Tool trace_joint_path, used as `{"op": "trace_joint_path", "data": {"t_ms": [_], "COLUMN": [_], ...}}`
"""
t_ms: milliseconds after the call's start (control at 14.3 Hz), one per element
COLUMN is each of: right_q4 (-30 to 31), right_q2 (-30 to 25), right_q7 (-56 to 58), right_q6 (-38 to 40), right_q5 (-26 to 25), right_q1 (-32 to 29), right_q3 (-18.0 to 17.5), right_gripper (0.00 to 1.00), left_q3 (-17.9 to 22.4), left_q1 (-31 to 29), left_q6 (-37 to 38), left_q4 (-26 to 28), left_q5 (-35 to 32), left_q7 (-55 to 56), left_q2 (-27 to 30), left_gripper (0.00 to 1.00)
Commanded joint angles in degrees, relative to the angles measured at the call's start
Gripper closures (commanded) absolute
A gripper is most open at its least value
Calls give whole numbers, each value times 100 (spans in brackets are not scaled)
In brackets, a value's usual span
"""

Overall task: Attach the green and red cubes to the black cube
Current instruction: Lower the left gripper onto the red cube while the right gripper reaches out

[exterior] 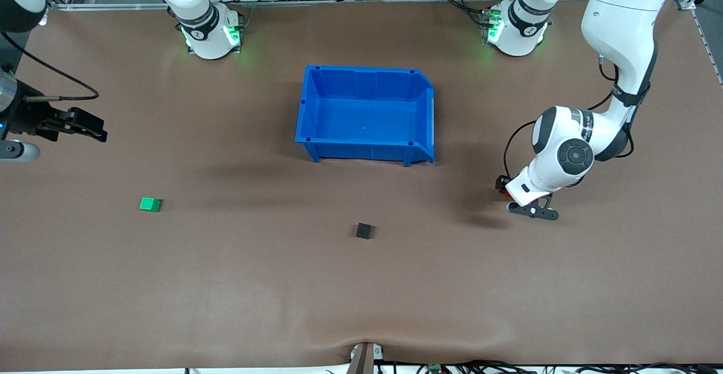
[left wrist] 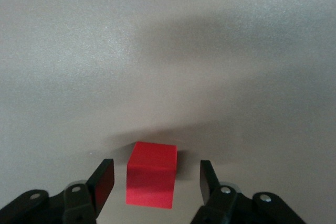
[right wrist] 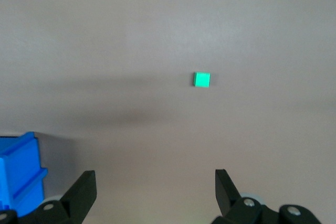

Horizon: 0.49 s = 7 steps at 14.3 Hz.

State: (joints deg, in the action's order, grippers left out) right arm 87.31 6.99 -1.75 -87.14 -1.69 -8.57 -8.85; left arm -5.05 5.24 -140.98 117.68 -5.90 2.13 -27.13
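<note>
The red cube (left wrist: 151,176) rests on the table between the fingers of my left gripper (left wrist: 155,164), which is lowered around it. The jaws are open, with a gap showing on each side of the cube. In the front view only a sliver of the red cube (exterior: 506,195) shows under the left gripper (exterior: 504,188). The black cube (exterior: 364,230) sits alone mid-table, nearer the front camera than the blue bin. The green cube (exterior: 150,204) (right wrist: 202,80) lies toward the right arm's end. My right gripper (exterior: 97,128) (right wrist: 156,174) moves open and empty over bare table at that end.
An empty blue bin (exterior: 367,70) stands mid-table, farther from the front camera than the cubes; its corner (right wrist: 18,166) shows in the right wrist view. Brown tabletop spreads around all three cubes.
</note>
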Motion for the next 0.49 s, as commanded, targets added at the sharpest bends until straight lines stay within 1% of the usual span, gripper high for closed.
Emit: {"op": "trace_joint_path", "data": {"t_ms": [0,209,419], "right_q4": [-126,-135,-127], "right_q2": [567,733,1049], "right_q7": [-62,-62,-36], "right_q6": [153,153,118], "right_q5": [19,-42,-60], "right_q1": [-267,-365,-628], "right_q3": [-90,-82,-82], "right_gripper": [0,0,0], "left_q3": [12,4,4], "left_q1": [12,29,82], "left_q6": [9,9,-9], "left_q4": [36,18,-87], "left_q5": [-131,-131,-139], "left_q7": [-37,-37,-46], "left_q2": [24,15,-64], "left_gripper": [29,35,36]}}
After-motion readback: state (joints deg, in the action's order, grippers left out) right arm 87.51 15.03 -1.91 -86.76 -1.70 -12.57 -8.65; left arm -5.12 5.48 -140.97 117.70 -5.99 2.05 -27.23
